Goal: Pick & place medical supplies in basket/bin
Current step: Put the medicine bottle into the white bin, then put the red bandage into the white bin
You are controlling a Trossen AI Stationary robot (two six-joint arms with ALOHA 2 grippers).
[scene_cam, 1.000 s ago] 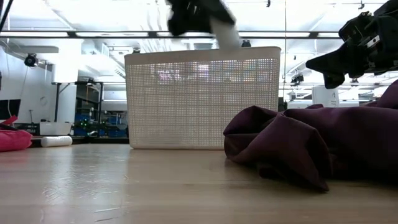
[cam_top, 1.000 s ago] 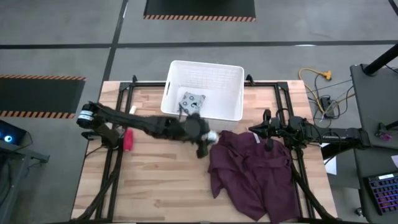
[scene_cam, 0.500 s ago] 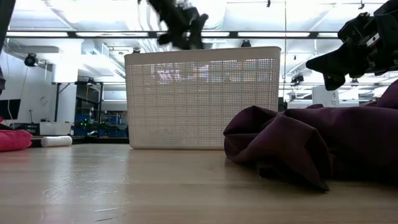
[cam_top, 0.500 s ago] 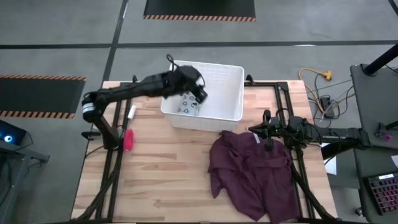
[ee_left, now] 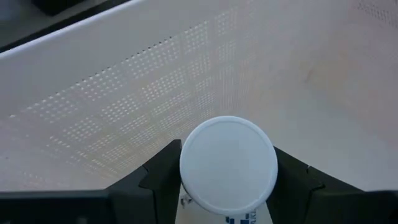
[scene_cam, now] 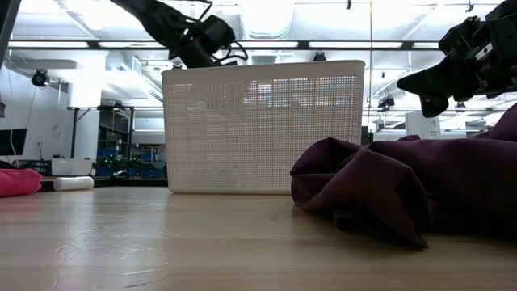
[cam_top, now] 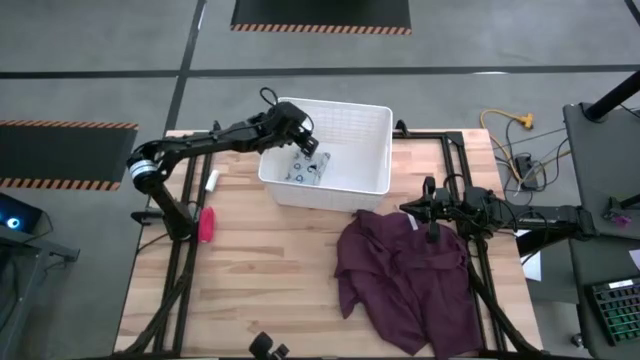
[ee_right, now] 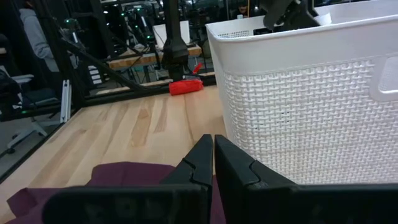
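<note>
My left gripper (cam_top: 303, 141) hangs over the left part of the white slotted basket (cam_top: 345, 185), shut on a tiny white bottle (ee_left: 228, 165). In the low view it shows above the basket's rim (scene_cam: 202, 40). A pale teal dotted packet (cam_top: 305, 169) lies on the basket floor. The pink-red piece (cam_top: 207, 223) and the white tube (cam_top: 212, 181) lie on the table left of the basket. My right gripper (ee_right: 211, 158) is shut and waits above the maroon cloth (cam_top: 400, 270), right of the basket. My left gripper pinches the tiny white bottle between its two fingers (ee_left: 158, 177), one on each side just below the round white cap (ee_left: 228, 155). The bottle is lifted clear, inside the basket's opening, with the cap facing the wrist camera.
The maroon cloth lies crumpled over the table's right half, its far edge close to the basket's near wall (scene_cam: 266, 129). Bare wood (cam_top: 260, 280) spreads over the near left of the table. Cables and a side desk stand beyond the right edge.
My left gripper, carrying the white bottle, has risen from the table's middle beside the cloth and swung toward the far edge over the basket. In the last half second it has drifted slightly toward the left.
</note>
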